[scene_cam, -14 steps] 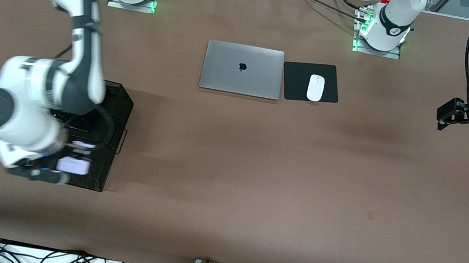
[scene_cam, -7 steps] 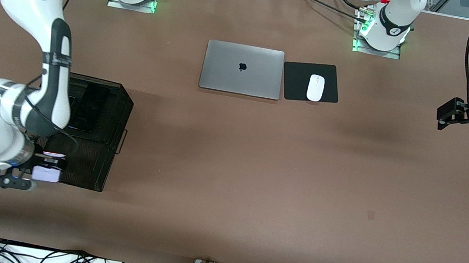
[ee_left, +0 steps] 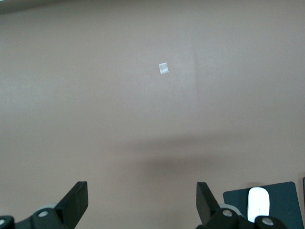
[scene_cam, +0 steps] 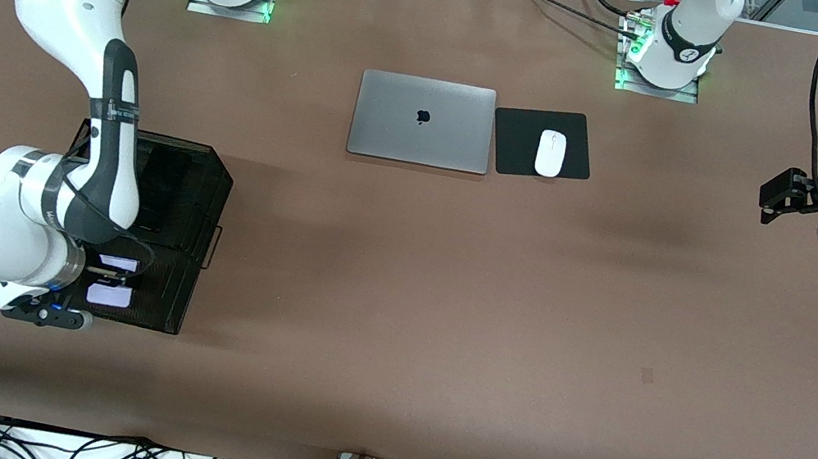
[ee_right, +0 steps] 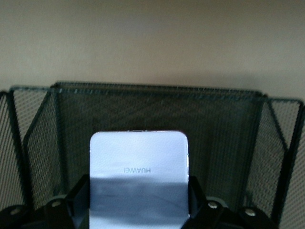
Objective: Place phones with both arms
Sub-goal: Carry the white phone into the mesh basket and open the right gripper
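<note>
Over the near end of the black mesh rack [scene_cam: 165, 222], your right gripper [scene_cam: 110, 279] is clamping the pale lavender phone [ee_right: 138, 179] by its edges, holding it flat with its back facing up, probably so it can be laid in the rack. Your left gripper [scene_cam: 784, 195] is waiting with fingers spread wide and nothing between them, over the table [scene_cam: 445, 310] at its own end, well apart from the laptop [scene_cam: 422, 120] and mouse [scene_cam: 550, 153].
</note>
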`<action>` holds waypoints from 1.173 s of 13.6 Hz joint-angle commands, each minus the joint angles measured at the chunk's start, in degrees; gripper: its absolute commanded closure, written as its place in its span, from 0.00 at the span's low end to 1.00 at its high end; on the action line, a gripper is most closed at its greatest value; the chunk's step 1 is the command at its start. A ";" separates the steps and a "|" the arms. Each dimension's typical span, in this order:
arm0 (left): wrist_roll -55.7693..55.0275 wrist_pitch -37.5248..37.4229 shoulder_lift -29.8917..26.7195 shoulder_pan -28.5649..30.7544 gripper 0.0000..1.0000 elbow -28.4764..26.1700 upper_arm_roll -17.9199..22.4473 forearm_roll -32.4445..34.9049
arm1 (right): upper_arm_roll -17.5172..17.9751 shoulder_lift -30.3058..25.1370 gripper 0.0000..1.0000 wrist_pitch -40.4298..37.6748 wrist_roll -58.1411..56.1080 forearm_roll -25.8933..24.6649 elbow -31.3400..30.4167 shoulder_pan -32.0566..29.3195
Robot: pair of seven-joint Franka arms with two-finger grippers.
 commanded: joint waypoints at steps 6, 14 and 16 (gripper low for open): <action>1.19 -1.58 0.64 -0.87 0.00 1.87 0.69 -1.13 | -1.02 -6.00 0.00 -5.03 0.79 0.23 -0.36 -0.47; 1.37 -1.67 0.55 -0.61 0.00 1.87 0.77 -1.13 | -1.72 -24.36 0.00 -18.04 3.25 -5.40 -6.48 3.13; 1.37 -1.67 0.64 -0.52 0.00 1.95 0.78 -1.13 | -1.64 -30.34 0.00 -17.43 3.25 -8.29 -12.46 4.28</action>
